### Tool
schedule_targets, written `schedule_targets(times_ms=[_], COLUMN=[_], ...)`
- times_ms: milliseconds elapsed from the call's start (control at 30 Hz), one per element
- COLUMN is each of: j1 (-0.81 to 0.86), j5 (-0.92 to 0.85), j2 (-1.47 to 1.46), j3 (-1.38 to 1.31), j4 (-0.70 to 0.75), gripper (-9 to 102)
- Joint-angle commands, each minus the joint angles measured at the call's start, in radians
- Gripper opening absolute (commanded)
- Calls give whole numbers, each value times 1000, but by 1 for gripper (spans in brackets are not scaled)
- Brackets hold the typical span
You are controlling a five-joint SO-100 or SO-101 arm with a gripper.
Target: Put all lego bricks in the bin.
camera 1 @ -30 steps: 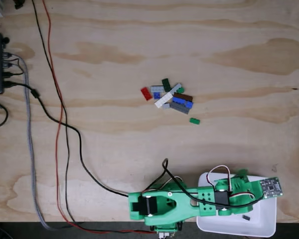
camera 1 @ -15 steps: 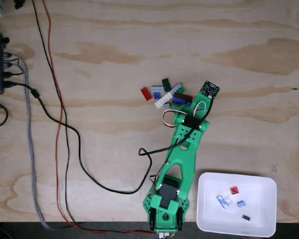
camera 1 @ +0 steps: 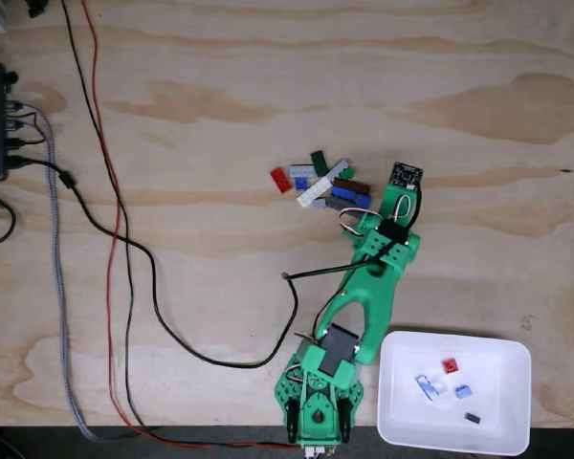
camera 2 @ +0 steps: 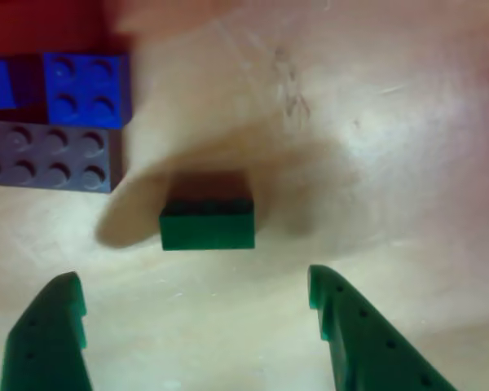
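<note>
While hand (camera 2: 196,305) gapes, green brick (camera 2: 207,224) just ahead, between fingertips

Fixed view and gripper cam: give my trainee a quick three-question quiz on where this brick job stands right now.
1. True or false: the gripper is shut on the green brick.
2. Which holds more lego bricks: the bin or the pile on the table?
3. In the other view, what lies left of the green brick? A) blue and grey bricks B) the bin C) a cable

Key: 1 false; 2 the pile; 3 A.
</note>
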Motion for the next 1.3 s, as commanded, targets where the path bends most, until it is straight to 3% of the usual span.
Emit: schedule_targets(times_ms=[0,500,600,700,833,900,1000,1100,1267], j1=[12,-55,-61,-95,-81,2,219,499,876], j5=[-17,12,51,224,489,563,471,327,107], j2=[-21,-67,-21,170,647,873,980,960,870], j3=[-80,-100,-98,-91,-37,-46,-67,26,61], j4=[-41,-78,-46,77,253,367,494,345,244], gripper=[31,1,0,0,0,0,0,0,0])
